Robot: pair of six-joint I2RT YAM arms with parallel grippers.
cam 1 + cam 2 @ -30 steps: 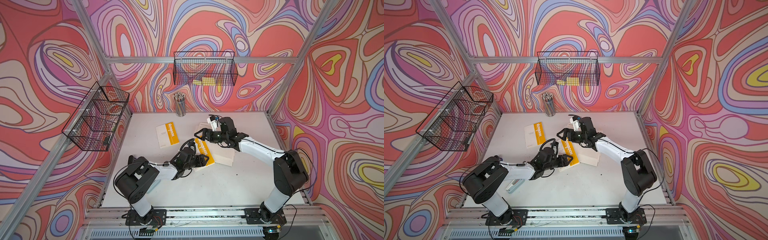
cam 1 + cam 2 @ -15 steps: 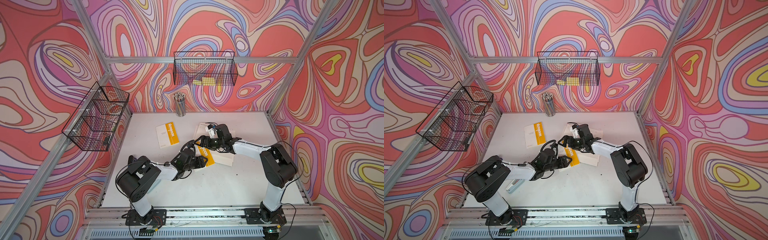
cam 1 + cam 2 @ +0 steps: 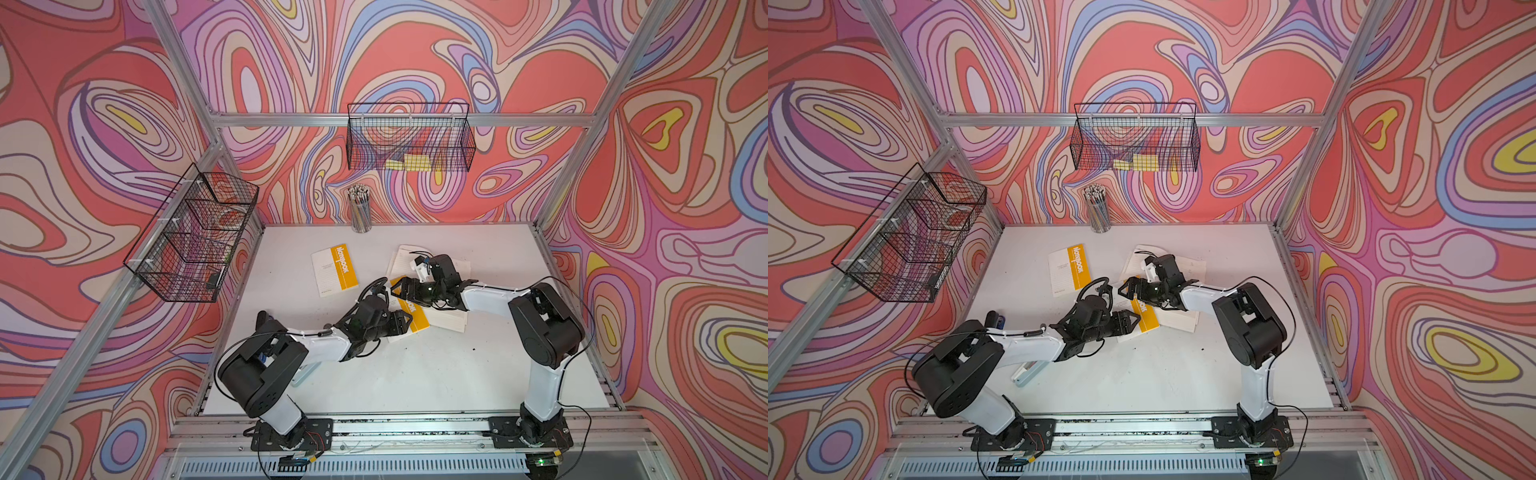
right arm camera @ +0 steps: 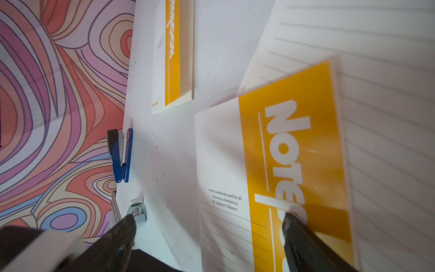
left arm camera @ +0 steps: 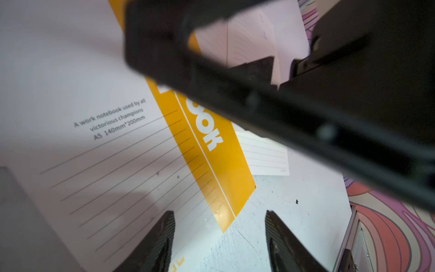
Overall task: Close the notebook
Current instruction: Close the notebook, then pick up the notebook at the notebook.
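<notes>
On the table (image 3: 415, 374), the notebook (image 3: 417, 318) lies lengthwise back-to-front, near end angled rightward.

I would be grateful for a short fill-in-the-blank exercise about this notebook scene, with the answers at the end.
1. The stapler near the edge of the table is coloured ___.
2. The left gripper hovers over the notebook with its jaws ___.
3. The yellow pads lie in the wire basket on the ___ wall.
4. The orange band on the other notebook reads ___.
Missing words: blue; open; back; Notebook.
</notes>
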